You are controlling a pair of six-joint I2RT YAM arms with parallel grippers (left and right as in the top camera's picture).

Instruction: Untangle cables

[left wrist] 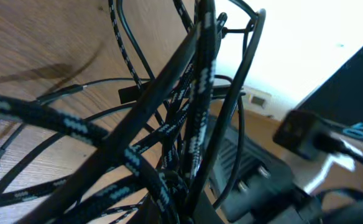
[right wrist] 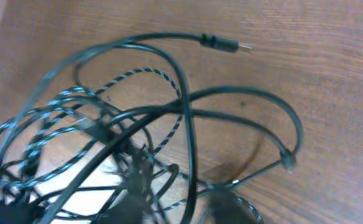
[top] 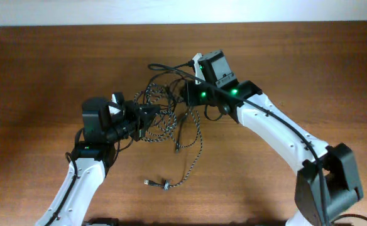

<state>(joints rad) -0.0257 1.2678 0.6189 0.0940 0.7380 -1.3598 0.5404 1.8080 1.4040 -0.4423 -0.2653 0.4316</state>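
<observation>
The braided black-and-white cable (top: 197, 149) and the thin black cable (top: 161, 67) are held up knotted together above mid-table. The braided cable's tail runs down to a plug (top: 151, 182). My left gripper (top: 151, 116) is at the tangle's left side. In the left wrist view its jaws (left wrist: 181, 208) look shut on braided strands (left wrist: 203, 93), with black cable (left wrist: 250, 68) crossing behind. My right gripper (top: 186, 94) is at the tangle's upper right. In the right wrist view its blurred fingers (right wrist: 184, 199) stand apart with the black cable (right wrist: 188, 124) running between them; braided loops (right wrist: 150, 73) and a black plug (right wrist: 222, 43) lie beyond.
The wooden table (top: 309, 69) reaches a white wall strip (top: 171, 11) at the back. The white right arm (top: 278, 125) stretches in from the lower right, the left arm (top: 76, 182) from the lower left. The right arm's dark body (left wrist: 262, 180) looms close in the left wrist view.
</observation>
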